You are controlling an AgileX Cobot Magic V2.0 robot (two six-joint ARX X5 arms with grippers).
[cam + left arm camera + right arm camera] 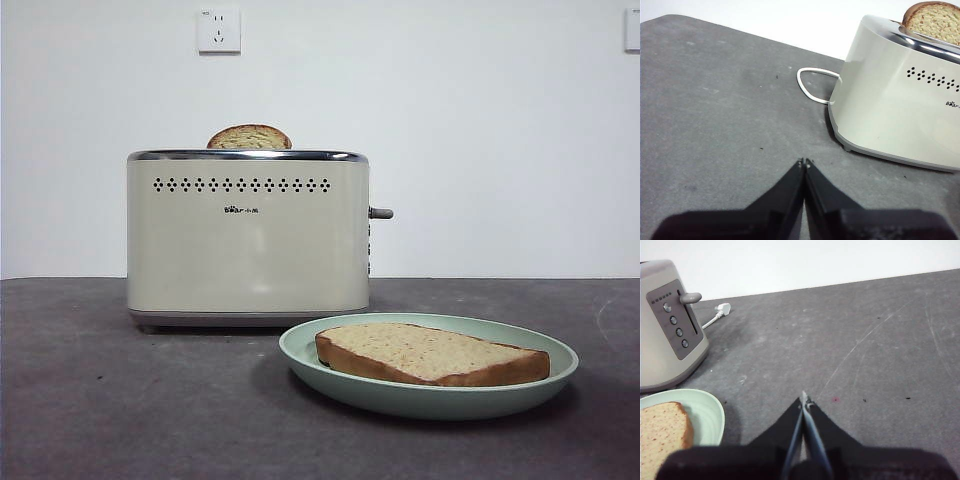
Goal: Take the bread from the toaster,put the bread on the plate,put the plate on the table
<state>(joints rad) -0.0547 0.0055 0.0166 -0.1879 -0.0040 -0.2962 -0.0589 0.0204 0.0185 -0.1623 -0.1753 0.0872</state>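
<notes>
The wide, shallow, pale mint-green plate with a raised rim rests flat on the broad, dark grey, faintly mottled surface, in front of the toaster and off toward the side where the lever sticks out. Lying flat inside the plate is the large pale tan, speckled bread slice with a brown crust; it sits within the rim. In the right wrist view a part of the same plate shows with one end of the slice on it.

The boxy cream toaster with a chrome top rim, a row of small dark holes and a small logo stands upright on the surface just behind the plate. Its grey side lever sits high on its side panel. One slot holds a smaller, brown-crusted, pale tan domed slice, whose rounded top rises above the chrome rim; the rest of it is hidden inside. The left wrist view shows that slice poking from the slot too, and a white power cord looping on the surface beside the toaster's end.

The left gripper hovers over bare surface near the toaster's cord end, its two black jaws pressed together and holding nothing. The right gripper hangs over open surface beside the plate, jaws likewise closed together and empty. A white wall socket sits on the wall behind.
</notes>
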